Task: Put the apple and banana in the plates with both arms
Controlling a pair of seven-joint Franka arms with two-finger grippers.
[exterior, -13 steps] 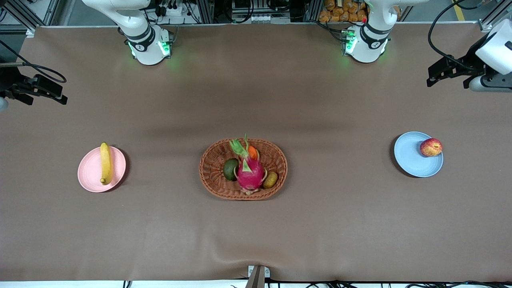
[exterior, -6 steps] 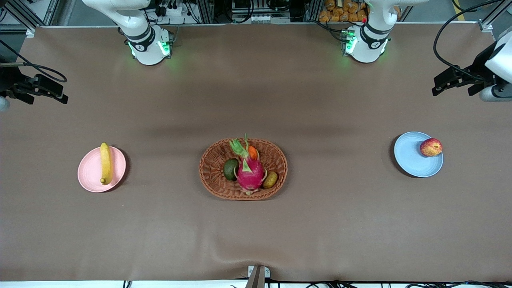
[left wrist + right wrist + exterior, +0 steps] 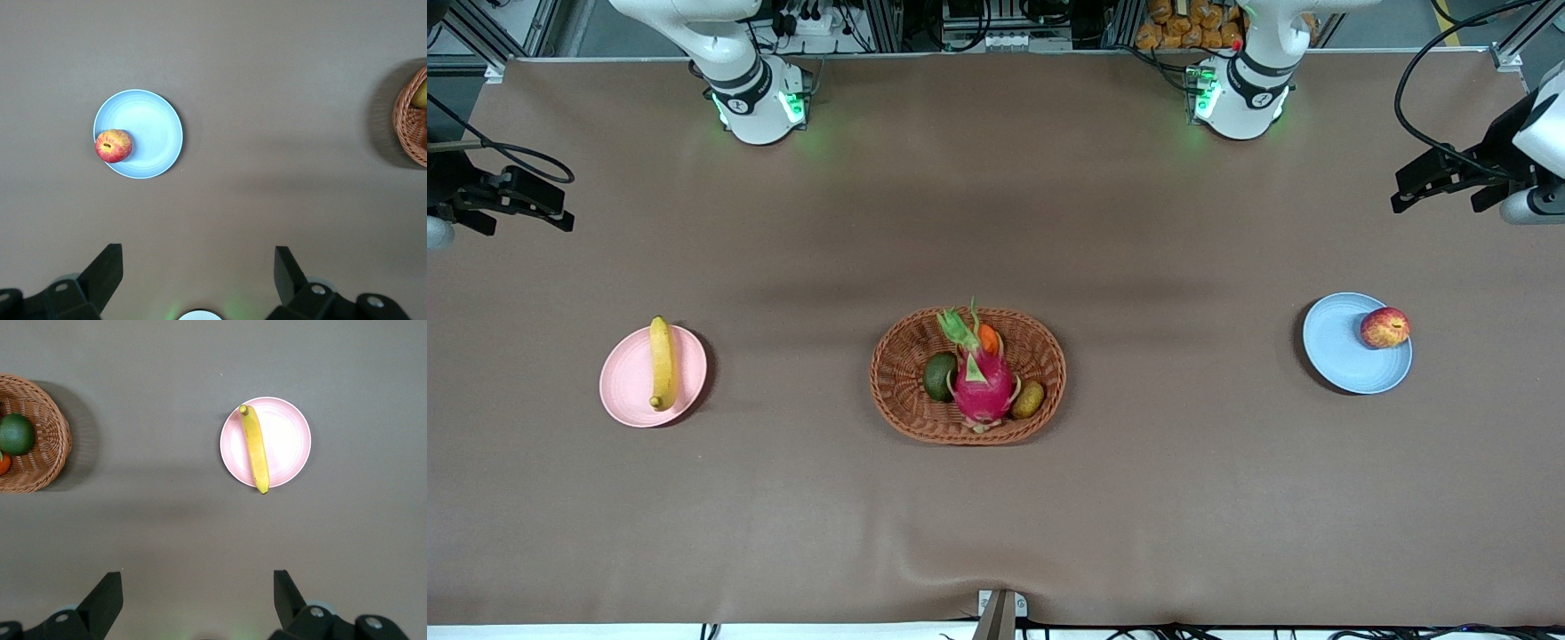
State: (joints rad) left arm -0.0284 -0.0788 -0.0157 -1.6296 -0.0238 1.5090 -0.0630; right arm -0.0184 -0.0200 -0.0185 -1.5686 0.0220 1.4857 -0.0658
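Table (image 3: 996, 516): brown matte cloth, smooth, with a slight wrinkle at the edge nearest the front camera.
Pink plate (image 3: 630, 382): round, shallow, matte, toward the right arm's end of the table.
Banana (image 3: 662, 363): long, curved, yellow with darker tips; it lies across the pink plate, one tip reaching just past the rim.
Blue plate (image 3: 1343, 356): round, shallow, matte, toward the left arm's end of the table.
Apple (image 3: 1384, 327): small, round, red with yellow patches; it sits on the blue plate, at its rim.
Basket (image 3: 898, 391): oval brown wicker, between the two plates, holding a pink dragon fruit (image 3: 983, 384) with green scales, a green round fruit (image 3: 939, 376), an orange piece (image 3: 988, 338) and a brownish fruit (image 3: 1029, 399).
Left gripper (image 3: 198, 270): black, two fingers spread wide, holding nothing, raised above bare cloth at the left arm's end of the table, well apart from the apple.
Right gripper (image 3: 197, 593): black, fingers spread wide, empty, raised above bare cloth at the right arm's end of the table, well apart from the banana.
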